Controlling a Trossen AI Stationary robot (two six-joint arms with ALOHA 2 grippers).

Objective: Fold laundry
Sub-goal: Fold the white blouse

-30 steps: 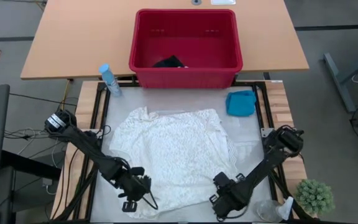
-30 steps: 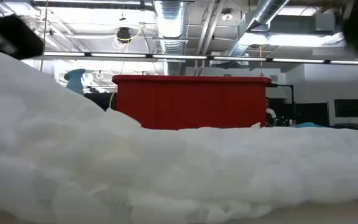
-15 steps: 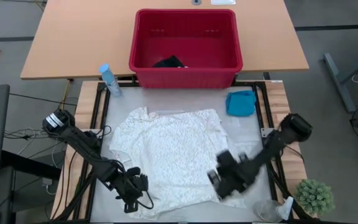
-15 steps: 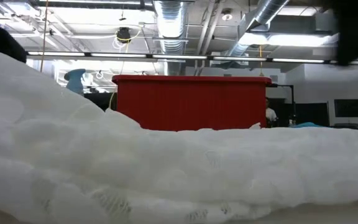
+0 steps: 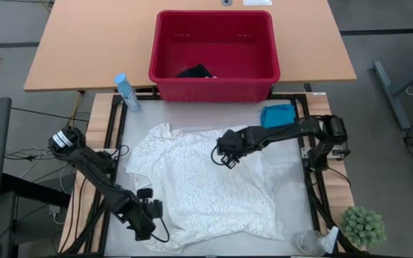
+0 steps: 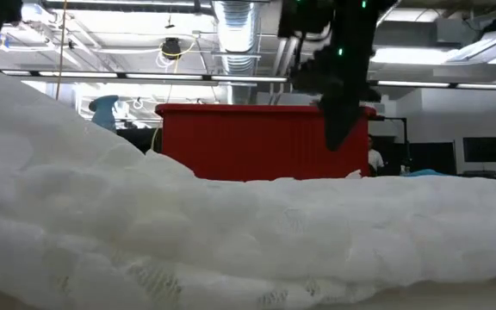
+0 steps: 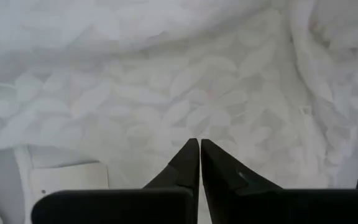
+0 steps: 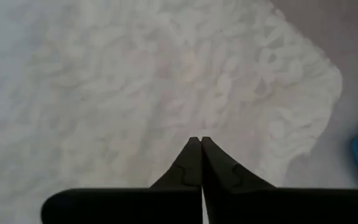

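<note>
Large cream-white lacy cloth (image 5: 203, 183): spread on grey bench (image 5: 289, 179). Left claw (image 5: 147, 217) closed at near-left hem, right claw (image 5: 224, 152) closed above it — neither visibly pinching fabric; risk: fold attempt lifts nothing.

A large cream-white lacy cloth (image 5: 199, 183) lies spread over the middle of the grey work surface, roughly flat but rumpled, with an open leaf-like knit pattern that shows clearly in the wrist views. Its far edge has two small corners sticking out, and its near edge is uneven and wrinkled. From table height it appears as a soft, bumpy white mound filling the foreground. A small bright turquoise-blue garment (image 5: 277, 116) sits bunched in a compact heap just beyond the cloth's far right corner. A dark navy-black garment (image 5: 196, 72) lies crumpled inside the red tub.
</note>
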